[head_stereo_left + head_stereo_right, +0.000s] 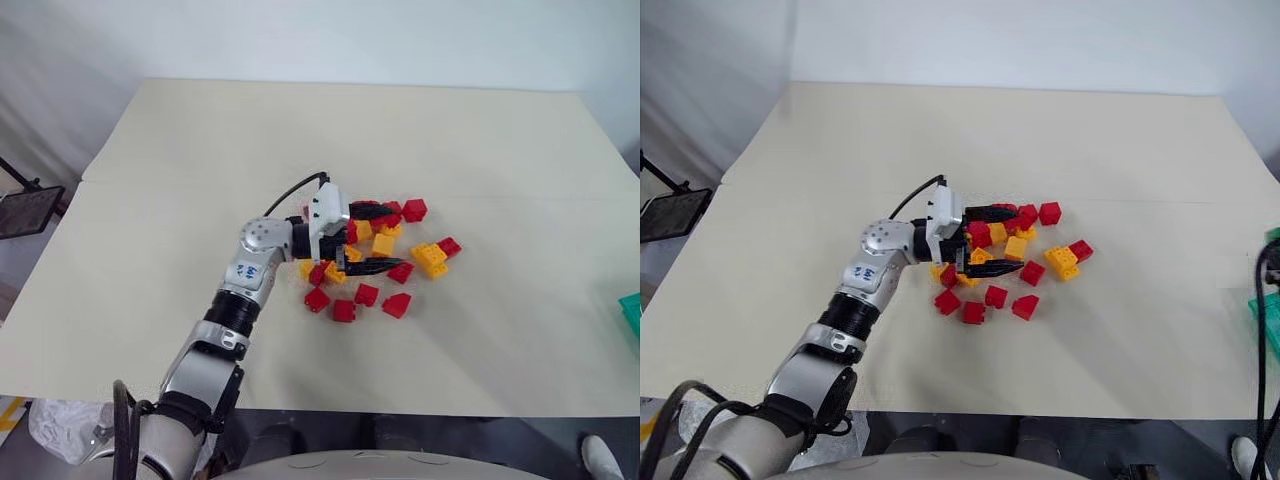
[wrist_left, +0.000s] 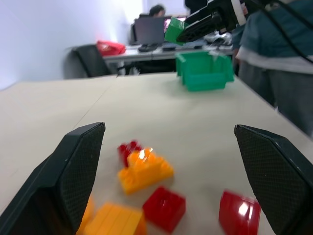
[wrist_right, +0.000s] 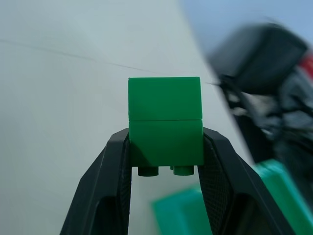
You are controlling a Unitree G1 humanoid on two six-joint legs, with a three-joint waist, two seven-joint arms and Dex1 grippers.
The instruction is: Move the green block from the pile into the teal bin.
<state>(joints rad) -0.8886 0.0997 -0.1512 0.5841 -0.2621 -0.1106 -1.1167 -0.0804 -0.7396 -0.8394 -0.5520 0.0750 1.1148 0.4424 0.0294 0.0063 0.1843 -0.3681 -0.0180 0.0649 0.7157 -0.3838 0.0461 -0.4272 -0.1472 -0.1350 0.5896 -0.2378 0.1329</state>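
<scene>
— Where is the green block (image 3: 165, 128)?
— Clamped between the two black fingers of the right pincer (image 3: 166, 152), studs facing the wrist, up off the desk (image 1: 300, 140). Part of the teal bin (image 3: 182, 213) shows beyond and below it.
— And the left pincer (image 1: 370, 238)?
— Spread wide, holding nothing, its fingers straddling the pile (image 1: 385, 262) of red and yellow-orange bricks. The bin sits at the desk's right edge, well apart from the pile.

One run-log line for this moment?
right claw: holds green block | left claw: open over pile | bin: block not in
</scene>
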